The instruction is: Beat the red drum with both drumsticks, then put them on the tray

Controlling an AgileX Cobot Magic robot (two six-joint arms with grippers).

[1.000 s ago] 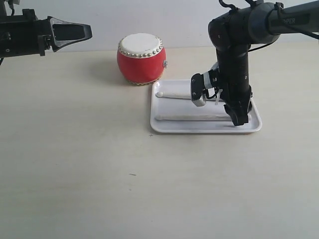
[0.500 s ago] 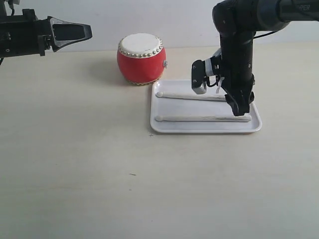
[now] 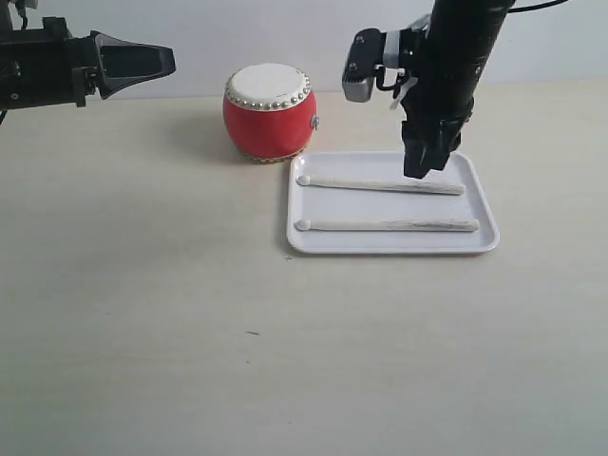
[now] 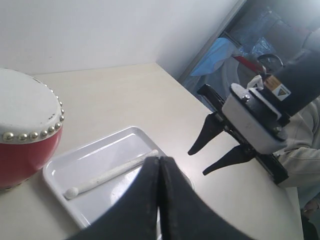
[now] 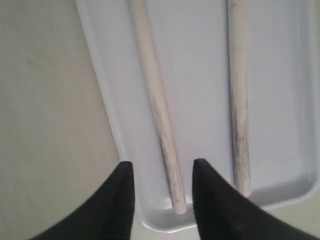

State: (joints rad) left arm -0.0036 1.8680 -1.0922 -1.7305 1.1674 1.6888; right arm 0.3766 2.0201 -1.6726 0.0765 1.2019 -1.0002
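Note:
The red drum [image 3: 269,112] [image 4: 25,130] stands at the back of the table, just left of the white tray [image 3: 486,243] [image 4: 52,174] [image 5: 200,75]. Both drumsticks lie side by side in the tray, one far [image 3: 380,185] [image 5: 155,105] and one near [image 3: 389,226] [image 5: 239,100], tips pointing left. My right gripper [image 3: 418,171] [image 5: 162,163] [image 4: 197,163] hangs open above the tray's far right part, holding nothing. My left gripper [image 3: 167,62] [image 4: 160,159] is shut and empty, high at the left, level with the drum. One drumstick [image 4: 107,174] shows in the left wrist view.
The pale wooden table [image 3: 190,313] spreads wide in front and to the left. A white wall [image 3: 313,38] runs behind the drum. A small dark speck [image 3: 251,332] lies on the table near the front.
My right gripper has lifted off the tray's near right corner and moved up and toward the back, uncovering both sticks. The left arm has not moved.

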